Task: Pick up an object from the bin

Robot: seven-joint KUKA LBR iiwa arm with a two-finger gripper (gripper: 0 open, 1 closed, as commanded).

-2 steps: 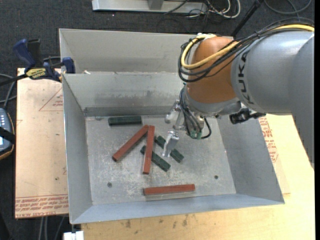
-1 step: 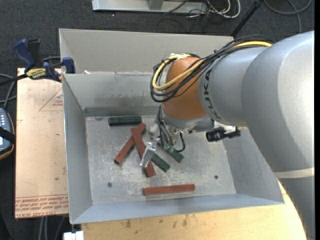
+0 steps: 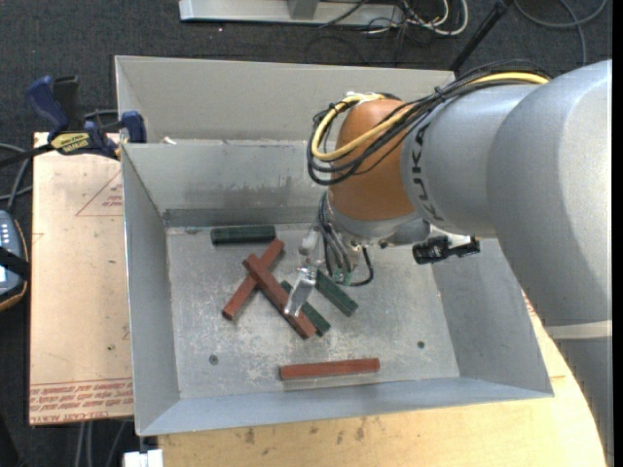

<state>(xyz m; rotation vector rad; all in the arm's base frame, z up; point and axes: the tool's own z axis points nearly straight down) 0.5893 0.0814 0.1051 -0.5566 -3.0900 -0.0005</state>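
Observation:
My gripper [image 3: 302, 298] hangs low over the middle of the bin, under the arm's orange cover. Its tip is down at the right end of a long red-brown block [image 3: 277, 295]. That block lies crossed over a second red-brown block [image 3: 248, 282]. Just right of the tip lies a dark green block [image 3: 338, 297], set at a slant, with its upper end hidden under the gripper. Nothing is visibly held.
Another dark green block [image 3: 243, 233] lies near the back wall on the left. A red-brown bar [image 3: 329, 369] lies flat along the front wall. The arm covers the bin's right side.

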